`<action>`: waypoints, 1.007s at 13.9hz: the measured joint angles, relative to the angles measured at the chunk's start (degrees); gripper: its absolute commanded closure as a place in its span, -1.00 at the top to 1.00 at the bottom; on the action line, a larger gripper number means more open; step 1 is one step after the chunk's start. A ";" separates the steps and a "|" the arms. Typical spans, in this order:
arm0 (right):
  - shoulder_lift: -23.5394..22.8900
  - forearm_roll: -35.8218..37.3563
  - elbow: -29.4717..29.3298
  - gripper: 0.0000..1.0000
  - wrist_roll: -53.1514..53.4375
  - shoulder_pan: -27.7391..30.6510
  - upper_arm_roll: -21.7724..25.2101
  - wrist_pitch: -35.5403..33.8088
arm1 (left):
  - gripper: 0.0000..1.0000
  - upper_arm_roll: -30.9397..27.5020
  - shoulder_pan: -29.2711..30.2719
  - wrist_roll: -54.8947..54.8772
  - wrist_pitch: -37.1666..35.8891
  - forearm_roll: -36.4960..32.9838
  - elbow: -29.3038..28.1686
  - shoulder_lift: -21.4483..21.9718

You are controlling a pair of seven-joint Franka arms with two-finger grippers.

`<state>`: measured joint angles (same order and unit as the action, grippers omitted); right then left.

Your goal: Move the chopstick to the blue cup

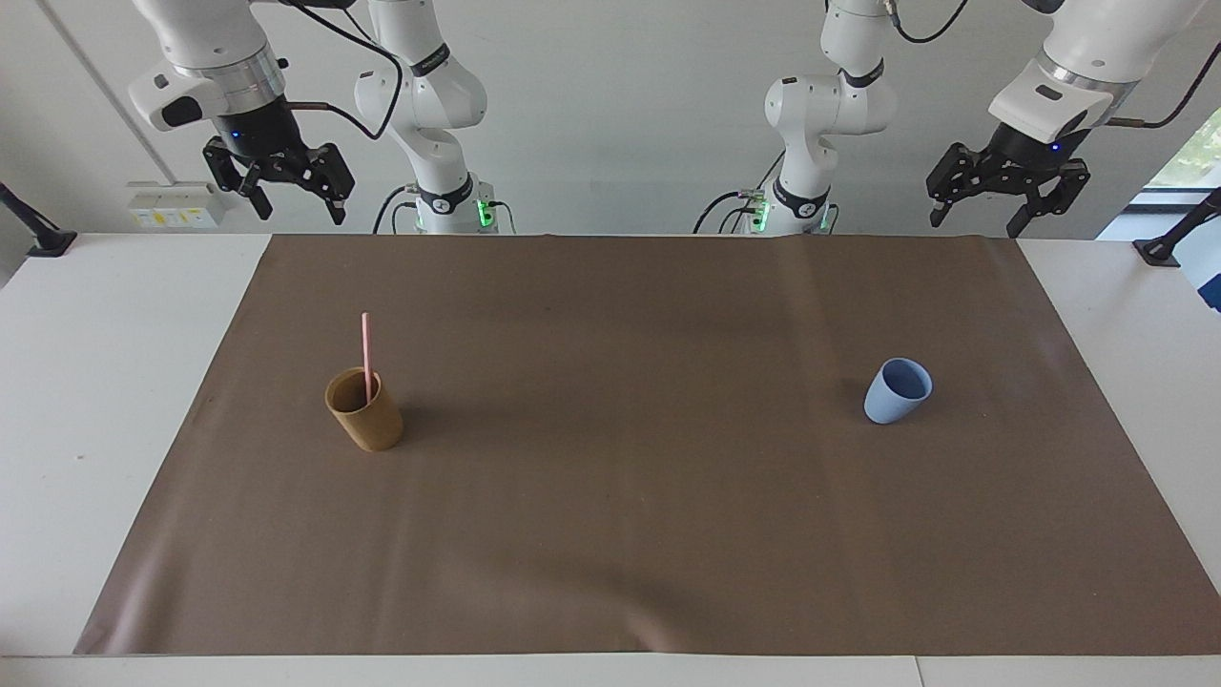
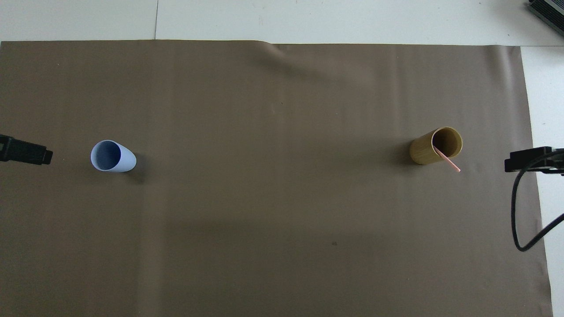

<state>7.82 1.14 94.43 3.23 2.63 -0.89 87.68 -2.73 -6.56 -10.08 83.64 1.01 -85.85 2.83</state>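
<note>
At the time of inspection the task had not been started. The chopstick [image 1: 365,355] stood in the brown cup [image 1: 365,412], its lower end inside and its upper part leaning against the rim and projecting well above it. That cup sat upright on the brown mat [image 1: 610,534] toward the right arm's end of the table. The blue cup [image 1: 898,390], also upright, stood well apart from it toward the left arm's end of the table, at about the same distance from the robots, and appeared empty in the overhead view. The right gripper [image 1: 291,196] hung high above the mat's right-hand edge, fingers spread, holding nothing. The left gripper [image 1: 983,208] was likewise raised at its own end of the table, fingers spread and empty. Neither tool was near either cup, and both arms appeared to be waiting. Everything remained to be done: the stick was to be gripped, lifted clear of the brown cup, carried across the mat and lowered into the blue cup. In my judgement the right arm was better placed for the pickup, and a handover or a long reach might be needed given the wide separation of the cups.
</note>
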 measured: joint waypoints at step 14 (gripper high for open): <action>0.00 0.00 0.00 1.00 0.00 0.00 0.00 0.00 | 1.00 -0.82 0.15 0.22 -0.09 0.00 0.00 0.00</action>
<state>7.82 1.14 94.43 3.23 2.63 -0.89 87.68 -3.55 -6.42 -9.86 83.55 1.01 -85.85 2.83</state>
